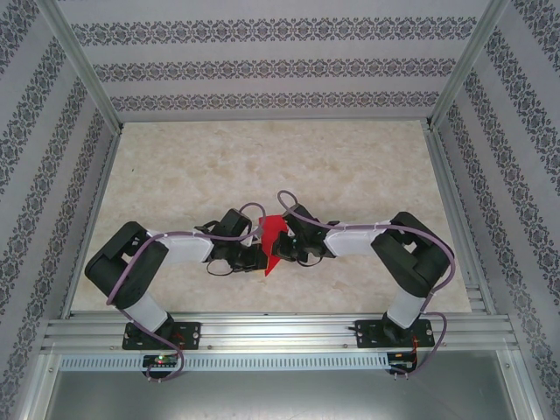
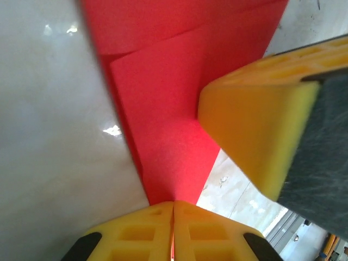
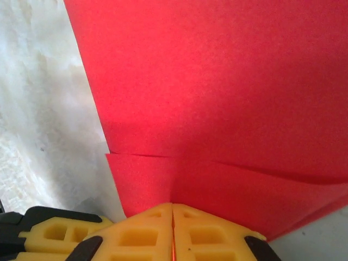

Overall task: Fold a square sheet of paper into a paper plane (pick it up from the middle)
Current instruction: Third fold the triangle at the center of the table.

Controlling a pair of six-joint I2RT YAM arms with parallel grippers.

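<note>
Pinching the part-folded red paper [image 1: 275, 241] at mid-frame of the top view, left gripper [image 2: 173, 206] and right gripper [image 3: 173, 207] each have fingers pressed together on it; pulling apart unevenly could tear it or drag a crease askew

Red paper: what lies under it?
Marbled table shows beside the paper; the patch directly beneath is covered. The left claw and right claw pinch it.
</note>
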